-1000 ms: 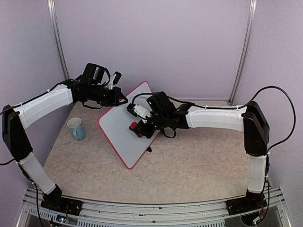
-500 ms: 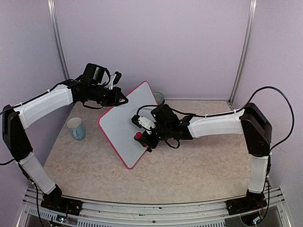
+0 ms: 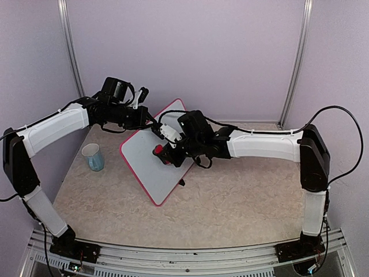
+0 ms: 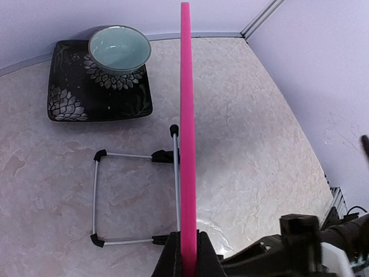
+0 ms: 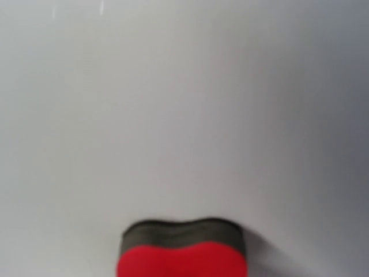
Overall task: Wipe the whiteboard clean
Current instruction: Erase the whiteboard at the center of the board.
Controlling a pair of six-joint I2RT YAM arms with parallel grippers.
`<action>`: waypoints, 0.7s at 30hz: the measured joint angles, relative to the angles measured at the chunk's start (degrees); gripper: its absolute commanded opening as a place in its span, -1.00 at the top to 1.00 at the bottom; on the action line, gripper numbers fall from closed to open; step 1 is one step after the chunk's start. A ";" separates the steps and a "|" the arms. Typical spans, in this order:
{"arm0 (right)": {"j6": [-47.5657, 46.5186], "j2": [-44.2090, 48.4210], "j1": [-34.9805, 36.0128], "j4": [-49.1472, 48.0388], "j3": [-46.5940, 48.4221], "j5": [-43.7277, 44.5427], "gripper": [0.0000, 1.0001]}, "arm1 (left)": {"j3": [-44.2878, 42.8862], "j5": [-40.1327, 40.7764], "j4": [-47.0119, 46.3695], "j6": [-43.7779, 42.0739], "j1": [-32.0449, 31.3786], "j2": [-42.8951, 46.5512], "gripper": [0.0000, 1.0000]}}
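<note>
Leaning back on a thin grey wire stand (image 4: 95,196), the large flat whiteboard (image 3: 144,167) with the pink-red rounded frame is set tilted on the beige marble-patterned desk (image 3: 242,196), left of the middle. Its upper edge is clamped by the left end effector (image 3: 149,120). In the left wrist view the pink frame is seen edge-on, and the dark fingers (image 4: 173,259) are closed narrowly on it from both sides. A small red eraser (image 3: 157,150) with a dark felt base is held by the right end effector (image 3: 164,153) and is pressed on the upper part of the white surface. In the right wrist view only the eraser and the plain white board are seen, without any writing. A light blue ceramic mug (image 3: 92,157) is standing upright on the desk, left of the board and apart from it. Behind the board, a pale green bowl (image 4: 119,47) is placed on a black square plate (image 4: 72,98) with a floral pattern.
</note>
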State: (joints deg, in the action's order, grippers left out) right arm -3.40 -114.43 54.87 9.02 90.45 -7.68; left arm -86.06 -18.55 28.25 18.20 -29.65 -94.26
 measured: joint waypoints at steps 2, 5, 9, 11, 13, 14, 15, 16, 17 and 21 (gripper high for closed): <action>-0.28 -0.17 0.50 -0.33 4.24 0.22 1.00 | 0.00 -0.07 -0.04 0.04 -0.02 0.00 1.00; -0.52 -0.17 1.05 -1.64 6.93 0.33 1.00 | 0.04 -0.07 -0.15 0.07 -0.02 -0.02 1.00; -0.55 -0.35 1.25 -2.16 4.28 0.44 1.00 | 0.11 -0.04 -0.35 0.22 -0.02 -0.04 1.00; -0.33 -0.37 1.22 -3.15 0.81 0.39 1.00 | 0.17 0.35 -0.33 0.22 0.11 -0.11 1.00; 0.02 -0.28 1.25 -4.57 -2.95 0.24 1.00 | 0.26 0.55 -0.26 0.02 0.42 -0.11 1.00; 0.24 -0.15 1.25 -5.18 -5.14 0.17 1.00 | 0.31 0.52 -0.26 -0.07 0.50 -0.11 1.00; 0.46 -0.07 1.25 -5.62 -7.13 0.15 1.00 | 0.33 0.48 -0.28 -0.13 0.59 -0.13 1.00; 0.70 -0.04 1.25 -5.88 -8.90 0.20 1.00 | 0.33 0.37 -0.33 -0.17 0.59 -0.13 1.00; 0.94 -0.04 1.25 -5.90 -10.43 0.22 1.00 | 0.33 0.15 -0.39 -0.22 0.57 -0.13 1.00; 1.38 -0.04 1.25 -5.31 -13.70 0.70 1.00 | 0.33 -0.55 -0.72 -0.11 0.42 -0.13 1.00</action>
State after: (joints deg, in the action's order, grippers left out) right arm -2.02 -114.48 56.12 3.70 76.75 -6.98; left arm -85.73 -19.09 27.53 18.09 -29.23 -94.39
